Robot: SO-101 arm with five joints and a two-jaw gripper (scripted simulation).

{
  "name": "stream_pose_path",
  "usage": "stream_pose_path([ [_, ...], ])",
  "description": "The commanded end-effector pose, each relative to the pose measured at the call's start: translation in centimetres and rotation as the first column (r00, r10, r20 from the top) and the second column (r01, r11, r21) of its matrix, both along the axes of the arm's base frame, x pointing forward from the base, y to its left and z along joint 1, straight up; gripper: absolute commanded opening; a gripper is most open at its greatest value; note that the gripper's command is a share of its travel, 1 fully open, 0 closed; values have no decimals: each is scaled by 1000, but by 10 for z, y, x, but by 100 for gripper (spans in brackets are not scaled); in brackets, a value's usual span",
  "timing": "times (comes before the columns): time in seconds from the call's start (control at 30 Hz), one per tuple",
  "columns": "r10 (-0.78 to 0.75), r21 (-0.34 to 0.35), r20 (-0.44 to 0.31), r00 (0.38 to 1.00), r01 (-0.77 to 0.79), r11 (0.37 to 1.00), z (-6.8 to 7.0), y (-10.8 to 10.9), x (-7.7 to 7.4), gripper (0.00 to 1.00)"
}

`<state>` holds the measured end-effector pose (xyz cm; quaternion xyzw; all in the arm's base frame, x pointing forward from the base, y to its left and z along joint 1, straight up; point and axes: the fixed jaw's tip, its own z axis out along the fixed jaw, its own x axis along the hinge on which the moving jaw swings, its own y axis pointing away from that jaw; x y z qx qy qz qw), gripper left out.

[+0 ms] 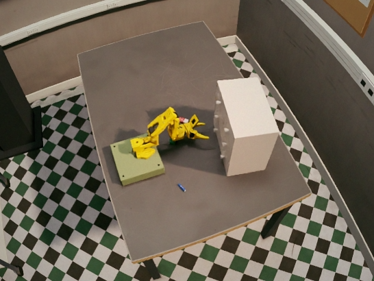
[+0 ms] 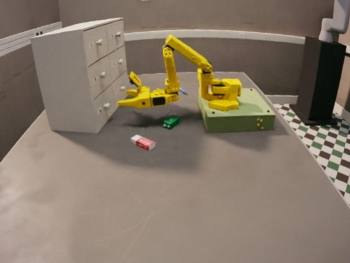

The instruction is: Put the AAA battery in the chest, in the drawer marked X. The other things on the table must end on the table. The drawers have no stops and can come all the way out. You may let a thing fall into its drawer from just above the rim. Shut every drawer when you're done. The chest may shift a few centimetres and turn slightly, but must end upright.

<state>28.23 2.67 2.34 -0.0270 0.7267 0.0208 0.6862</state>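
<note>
The AAA battery (image 1: 181, 187) (image 2: 183, 91) is small and blue. It lies on the table near the arm's green base (image 1: 137, 169) (image 2: 237, 117), away from the gripper. The white chest (image 1: 244, 127) (image 2: 64, 74) stands upright with all its knobbed drawers shut. A small dark mark (image 2: 100, 111) shows on a bottom drawer front. My yellow gripper (image 1: 206, 131) (image 2: 125, 90) hangs low above the table, pointing at the chest's lower drawers and a short way from them. It is open and holds nothing.
A green block (image 2: 171, 122) lies on the table under the arm. A white and red eraser (image 2: 143, 142) (image 1: 183, 119) lies beside it. A dark cabinet (image 2: 320, 80) stands on the floor beyond the table's edge.
</note>
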Motion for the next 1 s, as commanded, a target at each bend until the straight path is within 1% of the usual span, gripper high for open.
stream_pose_path([
  [0.0, 7, 8, -18, 1000, -7, 1000, -5, 2, -1, 50],
  [0.3, 7, 8, -16, 1000, -7, 1000, -5, 2, -1, 50],
  [0.97, 15, 6, -35, 999, -15, 1000, -10, 4, -2, 50],
])
